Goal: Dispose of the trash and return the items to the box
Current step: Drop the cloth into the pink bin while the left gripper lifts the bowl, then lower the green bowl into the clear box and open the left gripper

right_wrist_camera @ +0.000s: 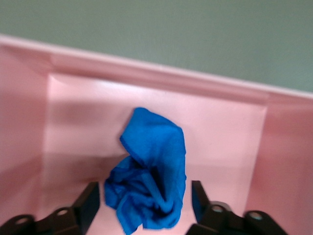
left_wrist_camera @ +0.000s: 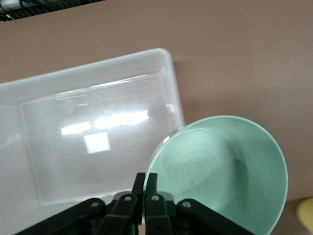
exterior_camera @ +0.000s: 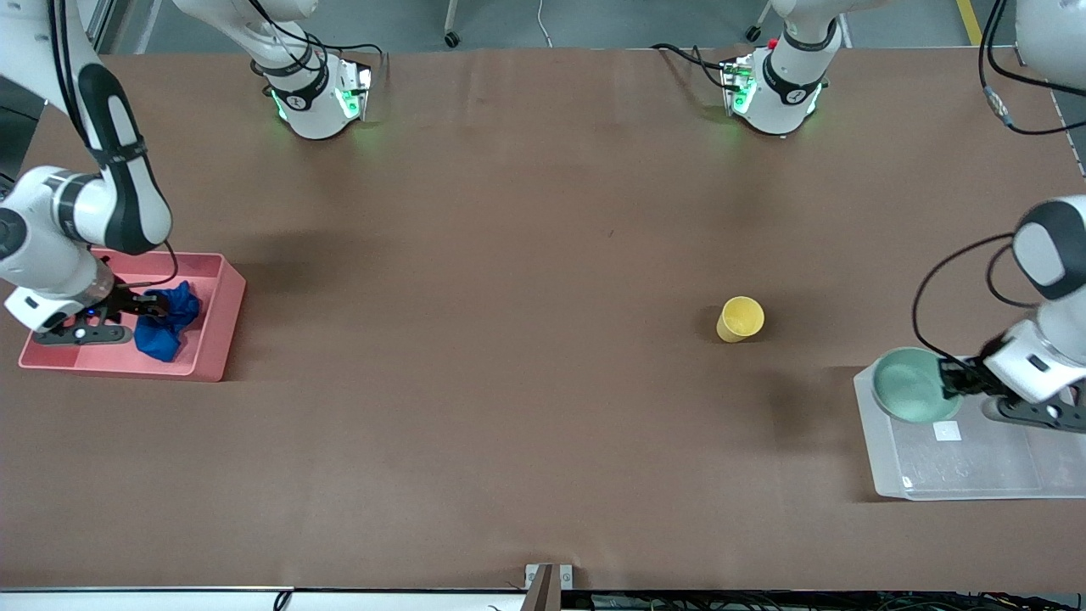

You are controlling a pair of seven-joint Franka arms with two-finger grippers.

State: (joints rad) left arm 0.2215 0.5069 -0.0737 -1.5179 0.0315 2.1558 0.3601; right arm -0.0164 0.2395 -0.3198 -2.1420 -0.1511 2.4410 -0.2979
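1. Holding the mint-green bowl (exterior_camera: 912, 386) by its rim with fingers pressed together, the left gripper (exterior_camera: 952, 378) hangs over the clear box (exterior_camera: 959, 462), at the corner toward the table's middle.
2. The right gripper (exterior_camera: 146, 303) is spread wide over the pink bin (exterior_camera: 214, 344), its fingers (right_wrist_camera: 88, 203) at both sides of the blue cloth (exterior_camera: 169, 320) without squeezing it.
3. The yellow cup (exterior_camera: 739, 319) lies on the table at about 10 o'clock from the box.
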